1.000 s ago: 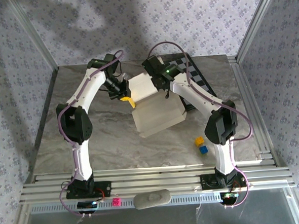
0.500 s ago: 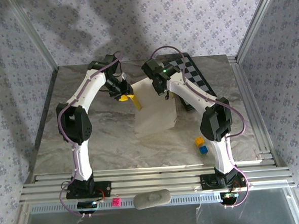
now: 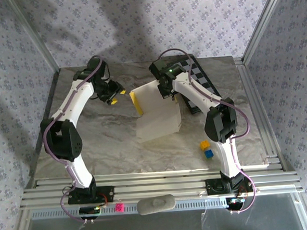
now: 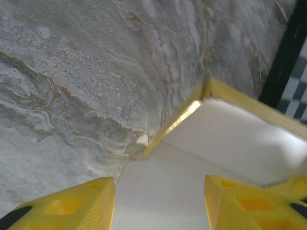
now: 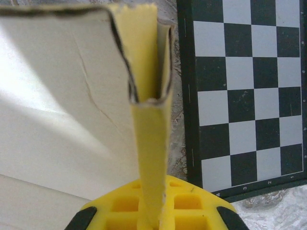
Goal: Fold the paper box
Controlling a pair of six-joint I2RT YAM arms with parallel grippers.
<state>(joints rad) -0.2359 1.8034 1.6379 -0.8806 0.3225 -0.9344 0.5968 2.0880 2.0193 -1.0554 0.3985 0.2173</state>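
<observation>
The paper box (image 3: 156,112) lies partly folded at the table's middle, pale inside facing up, with a yellow flap (image 3: 136,103) standing along its left edge. My right gripper (image 3: 167,88) is at the box's far edge, shut on a folded yellow flap (image 5: 151,143) that runs up from between its jaws (image 5: 156,215). My left gripper (image 3: 116,95) hangs open to the left of the box, a little apart from it. In the left wrist view its two yellow fingers (image 4: 72,203) frame the box's whitish panel (image 4: 230,139) and yellow rim, with nothing gripped.
A black-and-white chequered board (image 3: 201,78) lies at the back right, partly under the right arm, and shows beside the held flap (image 5: 244,96). A small yellow cube (image 3: 204,144) and a blue cube (image 3: 209,153) sit at front right. Aluminium rails edge the table.
My left gripper opened, let go of the yellow flap and drew back to the left. The right gripper kept its grip and the box's panel swung over, so the sheet looks narrower.
</observation>
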